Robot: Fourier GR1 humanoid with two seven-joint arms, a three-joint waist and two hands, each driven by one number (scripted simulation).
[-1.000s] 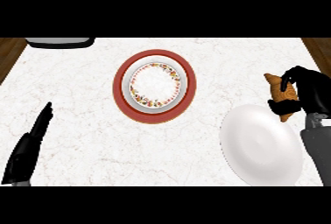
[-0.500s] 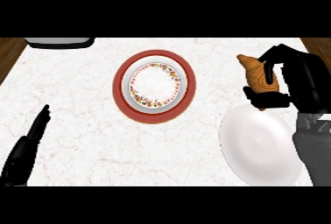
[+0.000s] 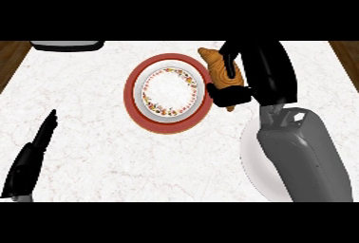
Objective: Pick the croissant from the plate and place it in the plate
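Gripping the golden-brown croissant (image 3: 223, 71), the right hand (image 3: 256, 66) had carried it leftward from the plain white plate (image 3: 256, 161) to the rim of the red-rimmed floral plate (image 3: 168, 92); the left hand (image 3: 35, 152) rested flat-fingered near the counter's left edge.

A kitchen setting, seen from above: a white marble-patterned table (image 3: 98, 142) with strips of dark wood showing past its left and right edges. Tableware marks the place as one for serving food: a red plate (image 3: 132, 95) carrying a smaller white plate with a floral rim (image 3: 168, 90), a plain white plate (image 3: 256, 166) at the right, and a golden croissant (image 3: 219, 70).
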